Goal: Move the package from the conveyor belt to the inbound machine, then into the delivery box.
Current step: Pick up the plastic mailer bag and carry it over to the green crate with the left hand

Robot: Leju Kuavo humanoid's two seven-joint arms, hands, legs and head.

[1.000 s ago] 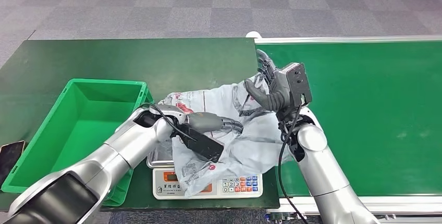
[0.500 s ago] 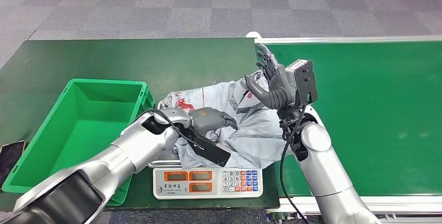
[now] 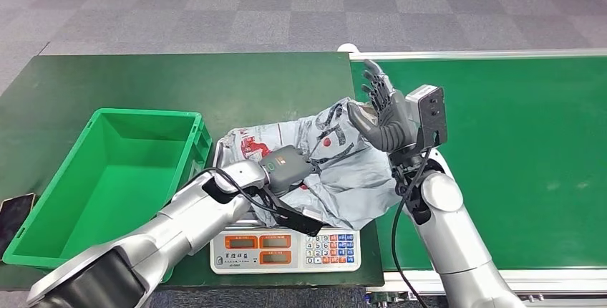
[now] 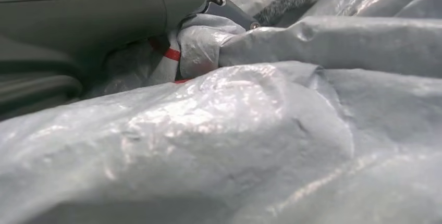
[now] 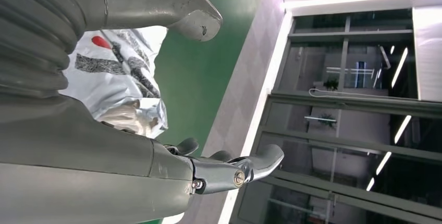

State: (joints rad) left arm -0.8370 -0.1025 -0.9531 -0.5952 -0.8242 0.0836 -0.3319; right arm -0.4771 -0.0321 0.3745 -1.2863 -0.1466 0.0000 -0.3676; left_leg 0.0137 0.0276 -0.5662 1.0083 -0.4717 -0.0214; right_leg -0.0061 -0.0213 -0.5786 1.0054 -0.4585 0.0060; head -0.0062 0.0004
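The package [image 3: 351,179] is a crumpled grey plastic bag with red and black print, lying on the tray of the scale [image 3: 286,249]. My left hand [image 3: 286,167] lies on its near left part and grips a fold of it; close up, the bag [image 4: 234,146] bunches between the fingers [image 4: 94,21]. My right hand [image 3: 383,113] stands raised above the package's right edge, fingers spread and holding nothing. Past the right hand's thumb [image 5: 172,5], the printed bag [image 5: 120,78] lies below.
A green crate [image 3: 147,113] with nothing in it stands left of the scale on the dark green table [image 3: 215,82]. The green conveyor belt [image 3: 515,143] runs along the right. A dark phone [image 3: 14,215] lies at the table's left edge.
My left hand has closed on a fold of the package. My right hand has stayed open and barely moved.
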